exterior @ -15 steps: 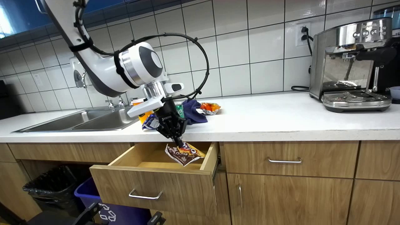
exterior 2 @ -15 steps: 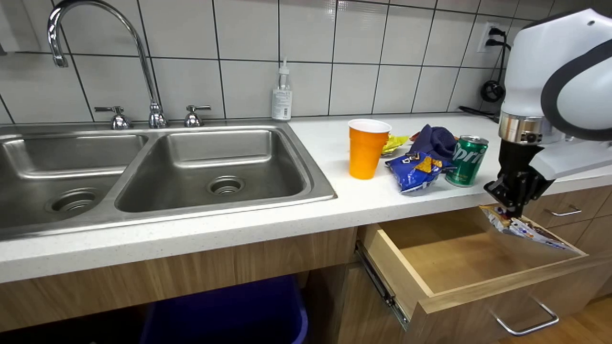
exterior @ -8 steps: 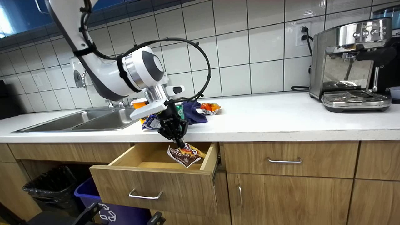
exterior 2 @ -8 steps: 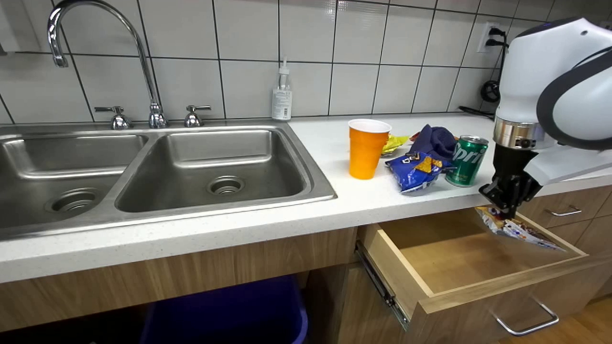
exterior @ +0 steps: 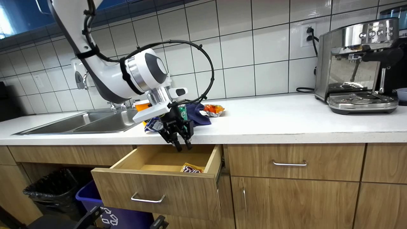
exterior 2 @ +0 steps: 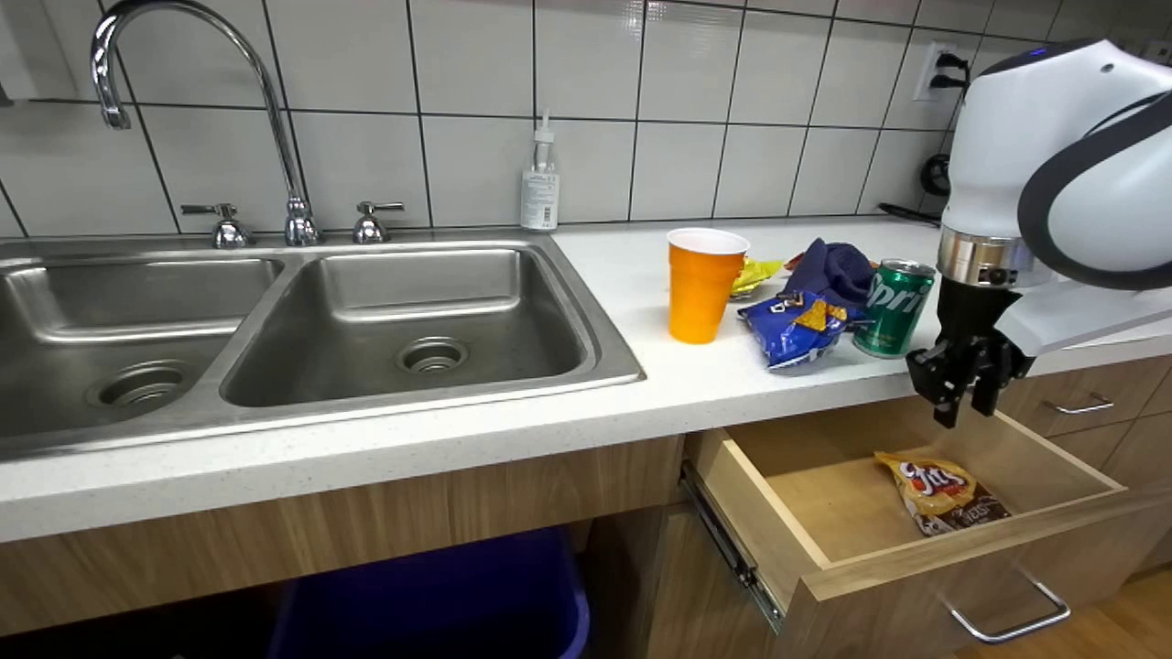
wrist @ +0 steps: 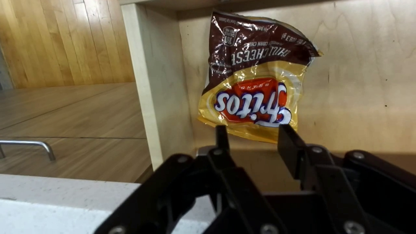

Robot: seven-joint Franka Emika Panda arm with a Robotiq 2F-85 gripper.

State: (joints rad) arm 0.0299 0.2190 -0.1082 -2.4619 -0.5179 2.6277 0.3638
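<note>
Holding its fingers (wrist: 222,139) apart, the pincer (wrist: 253,131) hovers over the drawer (exterior: 159,184) — a Fritos bag (exterior 2: 943,494) lies inside.

The bag (wrist: 255,74) was glossy and crinkled, dark brown at one end and yellow at the other, with white "Fritos" lettering on a red patch. It lay loose, face up, on the bottom of the pulled-out drawer (exterior: 171,186), near the front right corner in both exterior views, its brown end toward the front edge, its yellow end toward the back.
</note>
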